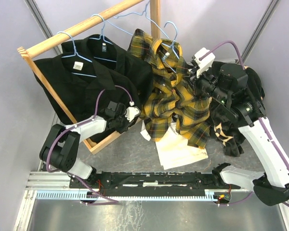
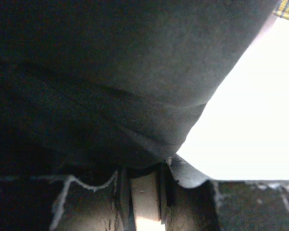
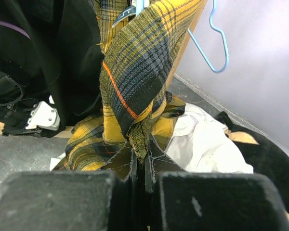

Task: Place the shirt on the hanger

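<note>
The yellow-and-black plaid shirt [image 1: 171, 94] hangs by the wooden rod, its tail drooping to the table. A light-blue hanger [image 1: 172, 34] shows its hook above the collar, and its lower wire runs into the shirt. My right gripper [image 1: 195, 79] is shut on a fold of the plaid shirt [image 3: 135, 72] and holds it up in the right wrist view [image 3: 139, 161]. A blue hanger hook [image 3: 198, 49] shows behind the fold. My left gripper [image 1: 134, 113] sits low at the plaid shirt's left edge, under black fabric [image 2: 111, 72]. Its jaws [image 2: 143, 173] stand a little apart with a light wood-coloured piece seen between them.
Two black shirts [image 1: 86, 77] hang on blue hangers from the wooden rack [image 1: 82, 26] at left. A cream-white shirt [image 1: 180, 147] lies on the table under the plaid tail. A black patterned garment [image 1: 231, 132] is heaped by the right arm. Grey walls close in behind.
</note>
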Controlling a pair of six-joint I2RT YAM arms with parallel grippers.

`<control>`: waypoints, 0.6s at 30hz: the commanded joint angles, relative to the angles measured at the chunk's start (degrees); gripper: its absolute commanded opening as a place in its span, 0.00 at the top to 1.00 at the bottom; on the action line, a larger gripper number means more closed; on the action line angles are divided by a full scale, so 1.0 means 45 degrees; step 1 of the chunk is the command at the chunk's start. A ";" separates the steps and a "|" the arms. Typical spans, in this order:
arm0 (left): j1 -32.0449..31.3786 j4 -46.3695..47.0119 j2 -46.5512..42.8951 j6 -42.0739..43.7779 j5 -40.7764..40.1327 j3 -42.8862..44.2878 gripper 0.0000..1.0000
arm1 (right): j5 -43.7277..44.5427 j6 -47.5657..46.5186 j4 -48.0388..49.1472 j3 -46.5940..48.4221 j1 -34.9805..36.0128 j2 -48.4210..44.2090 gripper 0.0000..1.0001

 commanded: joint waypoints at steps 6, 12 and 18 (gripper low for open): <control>-0.0846 0.0329 -0.2167 0.2201 0.0463 -0.0631 0.86 | -0.0205 0.0052 0.0181 0.1030 -0.0054 0.0224 1.00; -0.0847 0.1583 -0.3570 0.0773 -0.1492 -0.0857 0.36 | 0.0034 0.0790 0.0349 0.2067 -0.0059 0.1368 1.00; -0.0840 0.1905 -0.5728 -0.2013 -0.2816 -0.1242 0.03 | 0.0111 0.1344 0.0426 0.3537 -0.0031 0.2839 1.00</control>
